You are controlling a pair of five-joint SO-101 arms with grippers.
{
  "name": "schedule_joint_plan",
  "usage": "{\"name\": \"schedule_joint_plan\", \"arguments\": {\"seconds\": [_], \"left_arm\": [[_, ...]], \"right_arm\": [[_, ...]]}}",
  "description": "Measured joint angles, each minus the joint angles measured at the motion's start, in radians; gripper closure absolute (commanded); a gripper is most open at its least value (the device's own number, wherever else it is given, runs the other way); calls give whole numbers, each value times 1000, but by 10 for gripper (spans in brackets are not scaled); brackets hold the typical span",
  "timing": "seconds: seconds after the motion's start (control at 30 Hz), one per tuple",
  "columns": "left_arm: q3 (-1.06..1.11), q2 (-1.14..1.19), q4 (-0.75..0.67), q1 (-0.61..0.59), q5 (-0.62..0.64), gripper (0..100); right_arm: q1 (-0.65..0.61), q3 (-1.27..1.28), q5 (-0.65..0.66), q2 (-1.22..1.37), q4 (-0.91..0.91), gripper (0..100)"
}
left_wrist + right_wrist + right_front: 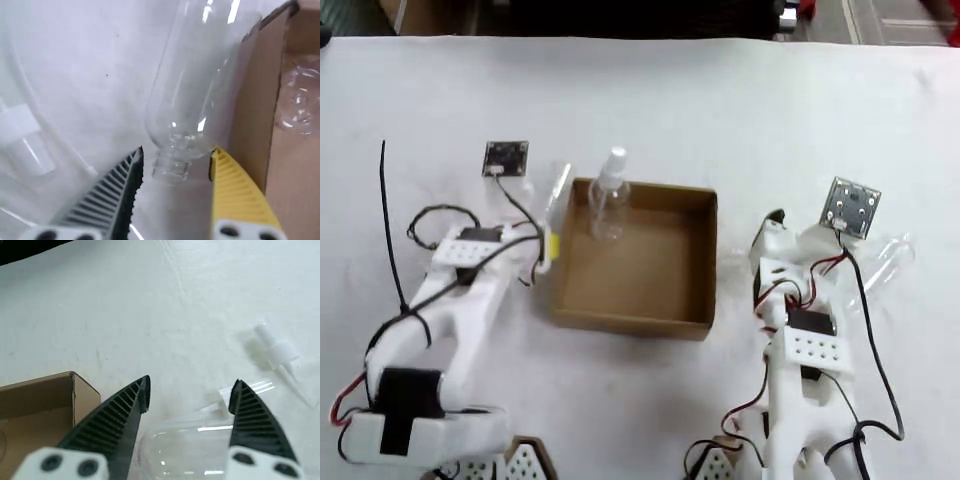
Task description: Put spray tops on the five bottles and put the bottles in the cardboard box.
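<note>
Here, the left arm (450, 310) lies low over the table (720, 100), slanting from the near left corner toward the left wall of the cardboard box (620, 318). The left gripper (178, 150) points along that wall with its jaws apart, one grey and one yellow. They stand on either side of the neck of a clear capless bottle (195, 95), and a gap shows on each side of the neck. This bottle lies on the table just beside the outside of the box.

The right arm (805, 360) runs from the near edge up along the right side of the box. The right gripper (190, 387) is tipped down toward the table with its black jaws spread wide. Beneath them lies a second clear bottle (190, 450), on its side and near the box corner; whether the jaws touch it cannot be told. A white spray top (272, 351) lies loose on the table beyond that gripper.

Inside the box, a capped bottle (610, 200) stands upright in the far left corner.
</note>
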Motion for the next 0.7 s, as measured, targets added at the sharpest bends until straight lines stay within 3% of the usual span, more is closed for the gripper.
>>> {"name": "schedule_joint_plan", "arguments": {"seconds": [0.27, 0.37, 0.5, 0.7], "left_arm": [[-135, 120, 153, 0, 0, 797], [-135, 118, 149, 0, 0, 814], [-97, 91, 97, 0, 0, 910], [-66, 61, 54, 2, 0, 920]], "right_arm": [[0, 0, 0, 0, 0, 765], [0, 0, 0, 0, 0, 765], [0, 0, 0, 0, 0, 765], [0, 0, 0, 0, 0, 765]]}}
